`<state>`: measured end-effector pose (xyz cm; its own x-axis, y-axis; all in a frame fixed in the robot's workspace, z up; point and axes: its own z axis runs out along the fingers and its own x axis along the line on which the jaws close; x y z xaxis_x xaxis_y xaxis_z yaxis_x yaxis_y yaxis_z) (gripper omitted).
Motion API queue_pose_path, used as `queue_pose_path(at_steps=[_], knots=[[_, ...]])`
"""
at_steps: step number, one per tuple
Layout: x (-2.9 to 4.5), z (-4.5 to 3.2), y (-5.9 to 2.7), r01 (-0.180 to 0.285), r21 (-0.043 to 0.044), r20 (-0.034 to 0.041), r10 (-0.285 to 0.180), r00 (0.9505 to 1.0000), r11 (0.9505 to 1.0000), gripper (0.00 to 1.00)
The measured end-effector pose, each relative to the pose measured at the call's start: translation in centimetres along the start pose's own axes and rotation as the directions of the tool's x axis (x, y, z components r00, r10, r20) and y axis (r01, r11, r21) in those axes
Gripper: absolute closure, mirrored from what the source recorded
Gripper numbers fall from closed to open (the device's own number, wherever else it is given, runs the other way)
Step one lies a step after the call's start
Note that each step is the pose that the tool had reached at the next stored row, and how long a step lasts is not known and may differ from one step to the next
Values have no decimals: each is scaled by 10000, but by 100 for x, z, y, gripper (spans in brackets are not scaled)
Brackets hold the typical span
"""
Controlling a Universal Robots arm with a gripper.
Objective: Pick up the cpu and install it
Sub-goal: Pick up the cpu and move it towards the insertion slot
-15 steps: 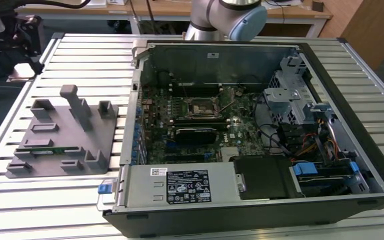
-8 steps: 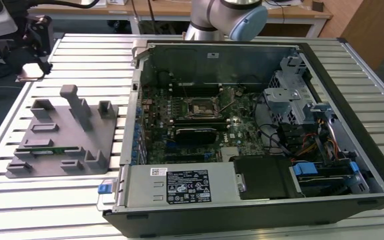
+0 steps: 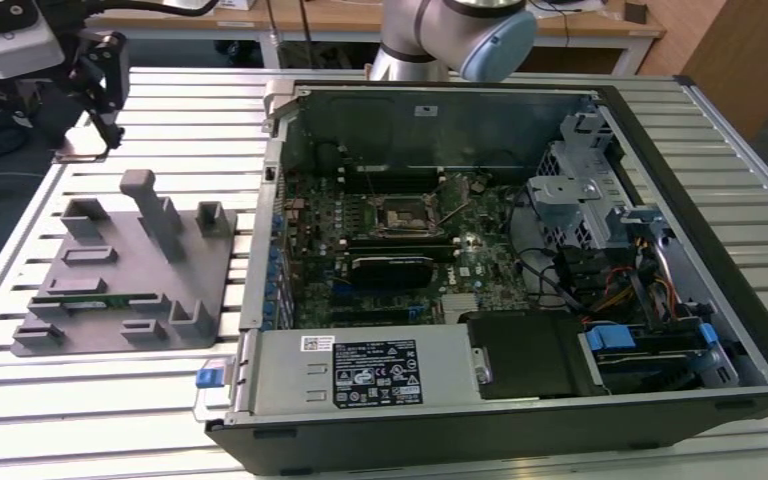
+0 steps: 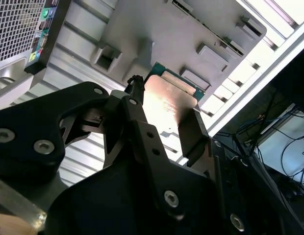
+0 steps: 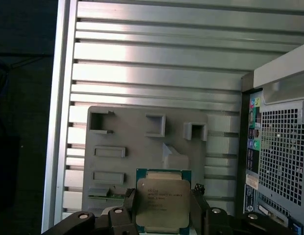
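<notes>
Slatted aluminium table carries two items: an open computer case lying on its side and, on the exterior view's left, a grey moulded fixture with raised posts and rectangular pockets. A green memory stick lies in one pocket. The black-framed socket sits mid-motherboard inside the case, with nothing seated in it.

Item under inspection: the cpu. It is a flat, near-square chip with a matt silver metal lid. The lid has notched corners and faint print, and a thin green board edge shows around it. The lid surface is smooth and catches a warm reflection in the second wrist view.

Location: the cpu is held in the gripper over the grey fixture, and it appears to be raised clear of it. It is well apart from the socket.

Orientation: the broad lid face is turned towards both wrist cameras, roughly level with the fixture plate behind it. The outline is so close to square that no long axis can be told.

Grip: the black metal fingers are set narrow and clamp the chip by two opposite edges. One finger sits at each side and the lid between them is uncovered. Screw heads show on the finger links.

The perforated rear panel of the case stands just beside the fixture in the first wrist view.
</notes>
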<state>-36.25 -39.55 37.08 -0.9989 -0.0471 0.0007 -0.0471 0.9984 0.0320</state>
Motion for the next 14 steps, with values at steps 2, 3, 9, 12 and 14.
queue_pose_path(at_steps=[2, 3, 9, 12, 14], knots=[[-45, 0, -2, 0, 0, 0, 0, 10000, 10000, 47], [-69, 0, -3, 0, 0, 0, 0, 10000, 10000, 47], [-213, 0, -10, 1, 0, 1, -1, 10000, 10000, 47], [-288, -1, -14, 0, 0, -1, 0, 10000, 10000, 47], [-338, -1, -15, -1, 0, 1, 1, 10000, 10000, 47]])
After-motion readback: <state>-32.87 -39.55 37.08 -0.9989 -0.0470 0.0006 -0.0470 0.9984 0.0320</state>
